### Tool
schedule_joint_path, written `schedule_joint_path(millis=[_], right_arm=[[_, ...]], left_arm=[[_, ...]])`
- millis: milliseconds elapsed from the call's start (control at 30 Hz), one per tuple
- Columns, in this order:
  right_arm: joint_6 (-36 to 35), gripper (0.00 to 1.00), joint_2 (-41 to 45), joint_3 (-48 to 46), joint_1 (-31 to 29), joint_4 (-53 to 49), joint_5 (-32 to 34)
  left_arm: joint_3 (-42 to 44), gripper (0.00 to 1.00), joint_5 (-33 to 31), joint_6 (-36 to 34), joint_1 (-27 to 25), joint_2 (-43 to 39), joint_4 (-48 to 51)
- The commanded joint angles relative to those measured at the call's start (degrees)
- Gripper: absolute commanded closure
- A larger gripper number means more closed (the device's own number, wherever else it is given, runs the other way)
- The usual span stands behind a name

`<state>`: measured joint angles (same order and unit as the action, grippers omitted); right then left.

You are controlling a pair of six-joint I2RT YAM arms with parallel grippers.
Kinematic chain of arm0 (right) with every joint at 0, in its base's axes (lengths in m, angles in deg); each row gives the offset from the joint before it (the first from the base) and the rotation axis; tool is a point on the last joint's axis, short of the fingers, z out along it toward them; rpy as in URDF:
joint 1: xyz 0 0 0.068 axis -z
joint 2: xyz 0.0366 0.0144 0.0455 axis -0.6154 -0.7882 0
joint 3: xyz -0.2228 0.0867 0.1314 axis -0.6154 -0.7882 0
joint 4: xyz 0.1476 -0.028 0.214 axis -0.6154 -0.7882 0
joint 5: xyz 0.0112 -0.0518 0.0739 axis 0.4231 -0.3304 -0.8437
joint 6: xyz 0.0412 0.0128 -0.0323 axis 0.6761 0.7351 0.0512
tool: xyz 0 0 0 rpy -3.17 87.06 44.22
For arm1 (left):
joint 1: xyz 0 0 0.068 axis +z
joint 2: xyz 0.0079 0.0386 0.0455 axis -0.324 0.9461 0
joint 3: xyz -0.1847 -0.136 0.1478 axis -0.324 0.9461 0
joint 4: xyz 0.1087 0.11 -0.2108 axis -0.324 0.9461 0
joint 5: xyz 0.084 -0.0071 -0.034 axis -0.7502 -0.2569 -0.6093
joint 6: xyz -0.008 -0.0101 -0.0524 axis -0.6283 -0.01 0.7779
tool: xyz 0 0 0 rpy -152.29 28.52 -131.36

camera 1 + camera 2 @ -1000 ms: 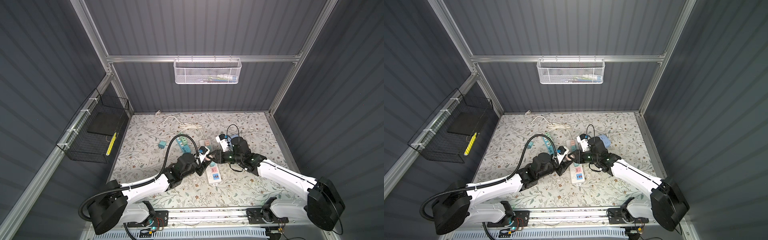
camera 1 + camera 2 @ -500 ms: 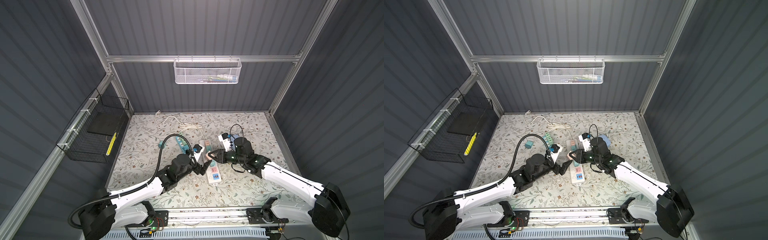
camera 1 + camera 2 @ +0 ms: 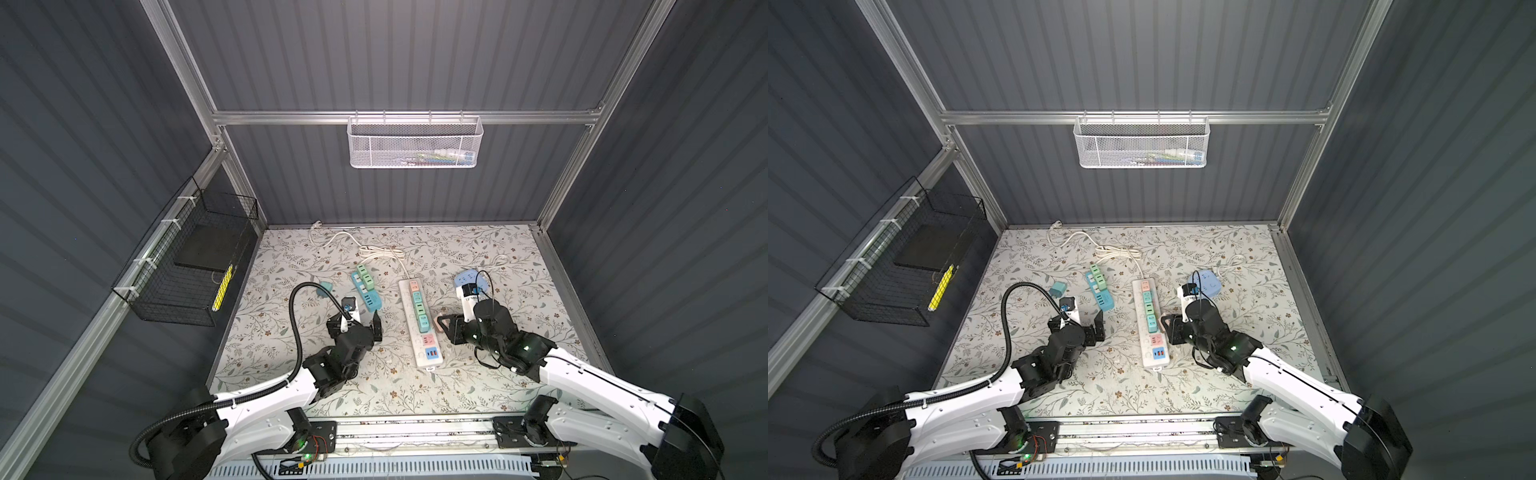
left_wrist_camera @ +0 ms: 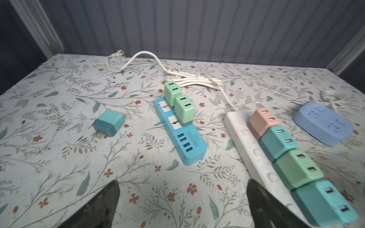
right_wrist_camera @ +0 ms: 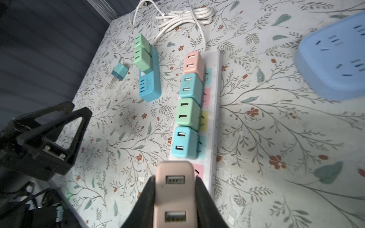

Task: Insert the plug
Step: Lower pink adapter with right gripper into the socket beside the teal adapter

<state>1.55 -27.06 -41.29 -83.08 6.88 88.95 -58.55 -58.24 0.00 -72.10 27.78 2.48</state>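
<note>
My right gripper (image 5: 174, 178) is shut on a pink plug (image 5: 174, 189) with two USB ports, held low beside the near end of the white power strip (image 5: 214, 138). An empty pink socket (image 5: 198, 170) lies just past the plug. Four plugs, pink, teal, green and cyan, sit in a row in the strip. In both top views the right gripper (image 3: 442, 326) (image 3: 1167, 326) stands at the strip's (image 3: 428, 359) right edge. My left gripper (image 4: 182, 183) (image 3: 355, 330) is open and empty over the mat, left of the strip.
A blue power strip (image 4: 189, 146) carrying two green plugs lies ahead of the left gripper. A loose teal plug (image 4: 108, 123) rests further left. A rounded blue socket block (image 5: 333, 59) sits at the back right. A coiled white cord (image 4: 193, 80) lies at the back.
The left gripper has opened and drawn back to the left, away from the strip and the right gripper. The right gripper kept the pink plug and shifted slightly right.
</note>
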Motion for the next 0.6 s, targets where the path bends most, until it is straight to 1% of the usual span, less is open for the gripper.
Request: schedule_joint_path(millis=[0,100,267,367,567], right_arm=[[-1.88,0.78,0.11,-1.73,-3.85,0.98,10.95],[-2.09,0.78,-1.60,-3.13,-6.14,4.50,13.29],[-1.83,0.79,-6.77,-3.01,-8.43,8.61,15.61],[-1.54,0.79,-11.28,-2.31,-10.18,10.04,17.36],[0.07,0.80,-15.63,-1.26,-12.32,11.31,20.02]], left_arm=[[-2.21,0.00,-6.72,6.72,0.39,1.57,5.65],[-3.18,0.00,-7.32,8.07,0.52,2.20,8.33],[-1.98,0.00,-7.23,9.60,0.70,0.98,8.77],[-1.59,0.00,-7.18,9.66,0.72,0.16,9.00],[-1.35,0.00,-7.01,9.64,0.98,-0.67,9.44]])
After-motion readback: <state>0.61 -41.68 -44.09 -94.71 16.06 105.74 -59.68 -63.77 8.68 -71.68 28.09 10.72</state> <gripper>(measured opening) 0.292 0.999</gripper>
